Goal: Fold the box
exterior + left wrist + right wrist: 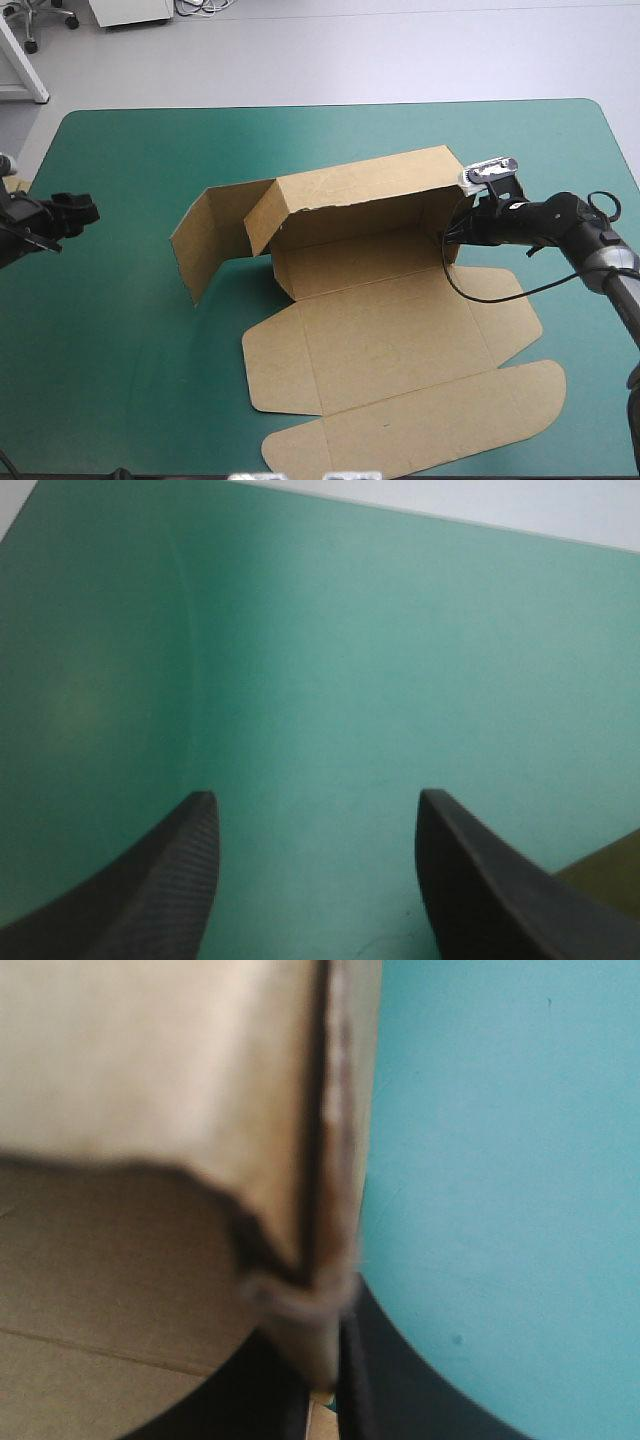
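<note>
Pinches raised end wall of the box (390, 330) in right pincer (322, 1370); holds left pincer (315, 805) spread over counter (150, 380), well apart from box.

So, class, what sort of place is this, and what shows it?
Probably a robot lab or test bench: a table under a teal-green cover, the left gripper open above it, the right gripper shut on a wall of a partly folded brown box.

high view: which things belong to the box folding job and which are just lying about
In the job: the box, walls partly raised; right gripper, shut on its wall; left gripper, open, off to the side.
Just lying about: the teal-green table, and behind it a chair base, a white cabinet and some cables.
</note>
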Motion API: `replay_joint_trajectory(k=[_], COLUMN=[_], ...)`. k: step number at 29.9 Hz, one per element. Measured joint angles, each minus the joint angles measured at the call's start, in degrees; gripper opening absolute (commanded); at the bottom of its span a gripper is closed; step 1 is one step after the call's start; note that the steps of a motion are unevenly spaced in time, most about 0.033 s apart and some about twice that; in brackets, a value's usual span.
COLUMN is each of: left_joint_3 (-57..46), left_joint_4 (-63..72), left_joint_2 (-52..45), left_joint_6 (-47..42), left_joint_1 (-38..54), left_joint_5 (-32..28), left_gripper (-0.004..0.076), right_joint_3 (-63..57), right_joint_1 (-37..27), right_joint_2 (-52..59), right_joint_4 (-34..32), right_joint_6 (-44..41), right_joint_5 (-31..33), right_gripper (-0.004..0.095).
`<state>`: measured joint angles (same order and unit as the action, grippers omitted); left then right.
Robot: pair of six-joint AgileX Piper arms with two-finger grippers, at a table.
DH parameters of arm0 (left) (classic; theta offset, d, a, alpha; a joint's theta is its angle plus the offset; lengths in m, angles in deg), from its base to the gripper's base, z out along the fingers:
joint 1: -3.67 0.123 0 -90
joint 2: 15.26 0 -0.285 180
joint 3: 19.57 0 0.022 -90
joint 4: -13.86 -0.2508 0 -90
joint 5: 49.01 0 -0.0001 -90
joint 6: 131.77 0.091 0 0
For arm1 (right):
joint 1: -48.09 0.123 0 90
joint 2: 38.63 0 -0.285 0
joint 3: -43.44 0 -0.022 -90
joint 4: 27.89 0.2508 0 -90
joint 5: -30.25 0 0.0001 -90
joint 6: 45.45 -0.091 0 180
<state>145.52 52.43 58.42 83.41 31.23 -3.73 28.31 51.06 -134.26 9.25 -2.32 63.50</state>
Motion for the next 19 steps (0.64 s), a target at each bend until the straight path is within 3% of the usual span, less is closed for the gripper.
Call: replay_joint_trajectory(k=[4, 10, 19], left_joint_3=[-6.05, -8.63, -8.63], left_joint_4=[-0.12, 0.32, 0.59], left_joint_2=[-1.00, -1.14, -1.14], left_joint_6=[0.29, 0.48, 0.53], left_joint_1=[0.19, 0.19, 0.19], left_joint_5=[-3.87, -5.93, -6.68], left_gripper=[0.0419, 0.0419, 0.0419], right_joint_3=[2.17, 4.69, 14.06], right_joint_1=[0.00, 0.00, 0.00], right_joint_2=[0.00, 0.00, 0.00], right_joint_4=[-4.62, -6.39, -16.72], right_joint_6=[-4.80, -7.89, -18.63], right_joint_5=[3.37, 9.69, 25.84], right_gripper=[-0.0015, -0.0015, -0.0015])
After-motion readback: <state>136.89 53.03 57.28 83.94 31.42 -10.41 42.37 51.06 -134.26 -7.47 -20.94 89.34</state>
